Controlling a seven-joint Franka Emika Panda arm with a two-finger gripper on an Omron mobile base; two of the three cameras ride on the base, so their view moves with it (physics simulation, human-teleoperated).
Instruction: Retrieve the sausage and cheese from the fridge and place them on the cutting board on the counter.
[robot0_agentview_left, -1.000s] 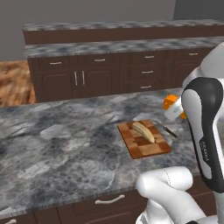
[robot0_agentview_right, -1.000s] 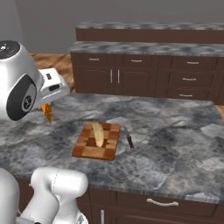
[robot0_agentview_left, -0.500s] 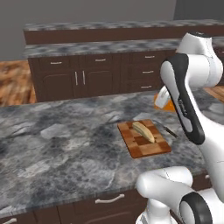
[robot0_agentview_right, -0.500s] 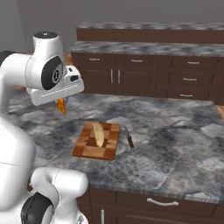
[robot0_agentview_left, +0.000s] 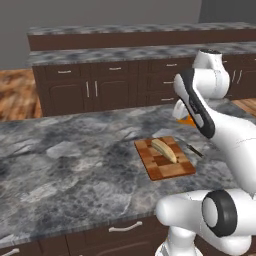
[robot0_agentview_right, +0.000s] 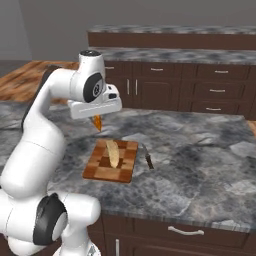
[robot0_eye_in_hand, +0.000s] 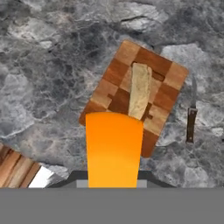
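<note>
We see the counter nearest us, grey marbled stone over dark cabinets with silver handles. On it lies the board, checkered red-brown wood, lying flat and turned a little askew to the counter's front edge. A pale tan elongated piece rests on the board, running roughly along its length; what it is we cannot tell. Just beside the board, on the stone and not touching it, lies a small knife with a dark handle. Above and a little behind the board hangs the gripper, pointing down, its white hand level. The cheese is clamped in it: an orange wedge, held clear of the counter. In the hand view it fills the space where the fingertips would rise, so we cannot see the fingers themselves, but the wedge sits between them and hangs free. In that view the cheese overlaps the near end of the board. In the right base view the orange tip hangs below the hand, above the counter just behind the board's far edge. In the left base view a sliver of orange shows behind the arm. Farther back runs a row of dark cabinets with a second stone top, and beyond that a raised ledge.
</note>
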